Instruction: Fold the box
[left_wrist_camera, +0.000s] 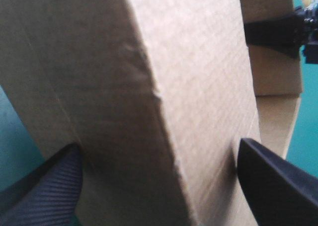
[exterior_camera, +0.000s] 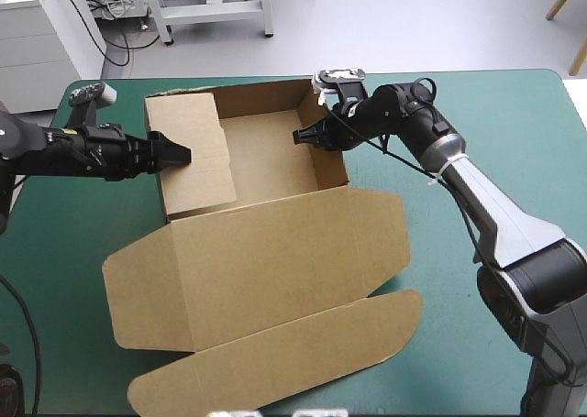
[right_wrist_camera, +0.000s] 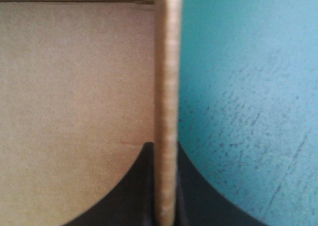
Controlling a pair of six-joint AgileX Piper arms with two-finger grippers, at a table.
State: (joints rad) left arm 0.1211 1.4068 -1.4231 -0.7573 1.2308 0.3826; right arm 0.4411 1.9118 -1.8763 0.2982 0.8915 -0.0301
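Bright, even light falls from overhead on the tabletop, with no glare. Shadows are soft: a thin one along the edge of the box lid, a deeper one inside its tray. In the left wrist view one wall face is dim and its neighbour brighter.

A table fills the high view under a teal-green cover that lies smooth and flat. Its far edge runs straight near the top, and the far right corner is rounded. Seen close in the right wrist view, the cover carries faint dark specks and a few short, scratch-like marks. Slivers of it show in the left wrist view.
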